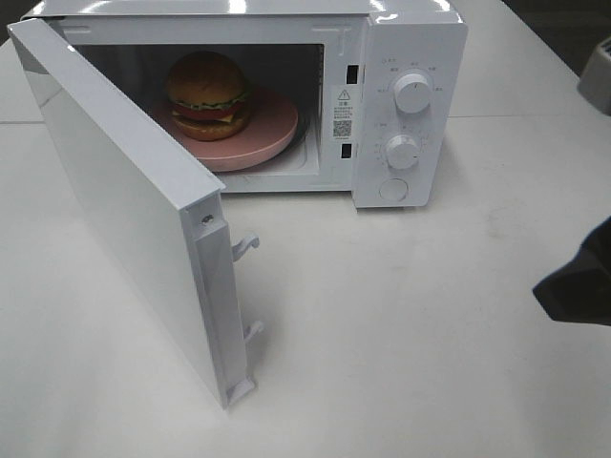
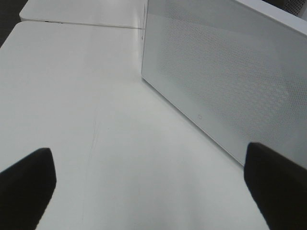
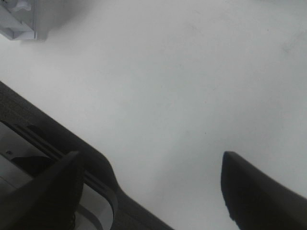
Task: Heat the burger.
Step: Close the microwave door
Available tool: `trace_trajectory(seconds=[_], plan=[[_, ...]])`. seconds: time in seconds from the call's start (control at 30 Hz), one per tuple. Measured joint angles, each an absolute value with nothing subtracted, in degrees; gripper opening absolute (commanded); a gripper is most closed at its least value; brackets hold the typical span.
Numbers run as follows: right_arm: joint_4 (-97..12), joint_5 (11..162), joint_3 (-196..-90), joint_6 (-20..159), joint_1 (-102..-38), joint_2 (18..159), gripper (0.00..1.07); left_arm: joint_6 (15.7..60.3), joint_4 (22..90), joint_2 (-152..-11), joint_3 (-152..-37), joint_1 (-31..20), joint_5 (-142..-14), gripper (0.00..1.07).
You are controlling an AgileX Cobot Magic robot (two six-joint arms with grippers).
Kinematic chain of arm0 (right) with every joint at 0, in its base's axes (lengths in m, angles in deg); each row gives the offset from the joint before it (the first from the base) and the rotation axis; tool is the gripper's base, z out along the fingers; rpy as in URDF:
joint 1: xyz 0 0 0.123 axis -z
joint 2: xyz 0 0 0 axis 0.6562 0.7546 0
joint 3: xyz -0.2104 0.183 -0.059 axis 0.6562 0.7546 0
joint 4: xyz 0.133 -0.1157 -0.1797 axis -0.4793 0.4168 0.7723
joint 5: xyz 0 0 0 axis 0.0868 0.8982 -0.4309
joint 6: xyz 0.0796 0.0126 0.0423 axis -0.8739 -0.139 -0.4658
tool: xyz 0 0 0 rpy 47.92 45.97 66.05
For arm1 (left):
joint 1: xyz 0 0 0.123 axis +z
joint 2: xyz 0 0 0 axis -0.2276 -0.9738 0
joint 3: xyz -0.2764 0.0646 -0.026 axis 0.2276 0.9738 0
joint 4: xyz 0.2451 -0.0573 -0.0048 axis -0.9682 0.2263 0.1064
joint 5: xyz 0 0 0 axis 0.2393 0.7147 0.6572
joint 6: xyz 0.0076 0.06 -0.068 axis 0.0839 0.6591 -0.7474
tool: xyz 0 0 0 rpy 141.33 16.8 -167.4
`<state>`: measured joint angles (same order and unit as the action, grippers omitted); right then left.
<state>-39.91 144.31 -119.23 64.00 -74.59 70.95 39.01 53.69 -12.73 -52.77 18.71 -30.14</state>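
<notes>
One burger [image 1: 208,93] stands upright, bun up, long axis vertical, on one pink plate [image 1: 272,143] inside the microwave [image 1: 410,38], toward the plate's 10 o'clock. The single door [image 1: 115,210] swings out toward 5 o'clock. Two dials [image 1: 412,93]. The left gripper [image 2: 151,179] and right gripper [image 3: 153,189] have jaws apart and empty; the dark shape at 3 o'clock is probably the right arm.

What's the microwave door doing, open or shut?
Open: the door stands swung wide, and the burger on its pink plate shows inside.
</notes>
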Motion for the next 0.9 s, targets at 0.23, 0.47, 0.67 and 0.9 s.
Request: trace_trajectory(seconds=[0.23,0.47,0.67,0.9], plan=[[-39.8,152.4,-119.2,62.8,-74.6,62.9,0.76,39.0,53.7,-12.7,-52.8,18.7,-30.1,1.0],[-37.3,154.7,-116.9,61.7,-73.9,56.5,0.76,39.0,53.7,-12.7,-52.8,18.7,-30.1,1.0],[-36.9,155.0,-111.8,60.7,-66.5,50.0,0.76,39.0,53.7,-12.7,-52.8,18.7,-30.1,1.0],[-36.9,155.1,-107.9,57.6,-61.9,44.3,0.76,39.0,53.7,-12.7,-52.8,18.7,-30.1,1.0]])
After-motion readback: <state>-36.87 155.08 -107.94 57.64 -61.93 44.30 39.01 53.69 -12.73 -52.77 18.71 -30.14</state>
